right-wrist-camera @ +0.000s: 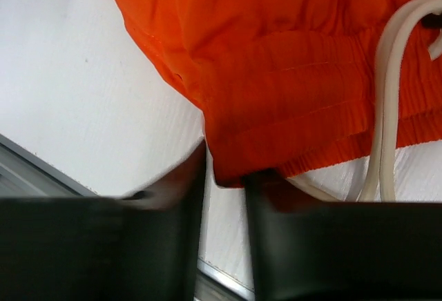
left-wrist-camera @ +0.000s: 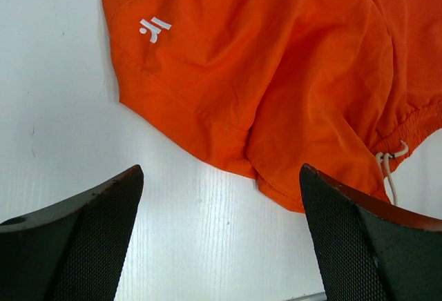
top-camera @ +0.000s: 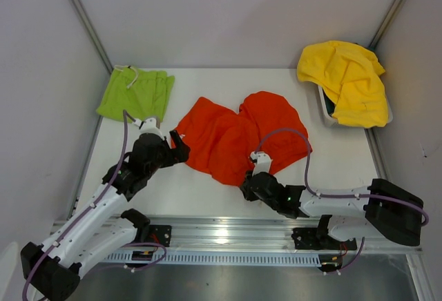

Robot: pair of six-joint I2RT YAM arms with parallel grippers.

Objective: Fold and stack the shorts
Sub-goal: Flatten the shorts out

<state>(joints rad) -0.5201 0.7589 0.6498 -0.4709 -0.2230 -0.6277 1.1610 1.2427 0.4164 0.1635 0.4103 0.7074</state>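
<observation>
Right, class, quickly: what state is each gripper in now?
Left gripper: open, holding nothing.
Right gripper: closed on the orange shorts, at the waistband edge.

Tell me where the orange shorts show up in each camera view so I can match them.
Top external: the orange shorts lie spread out mid-picture.
Left wrist: they fill the upper right.
Right wrist: they run across the top.
Shared landmark: the white drawstring shows in both wrist views; from the top it is too small to tell.

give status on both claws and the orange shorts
Left claw open, short of the orange shorts. Right claw nearly closed at their waistband corner, grip unclear. Nothing in the way.
</observation>
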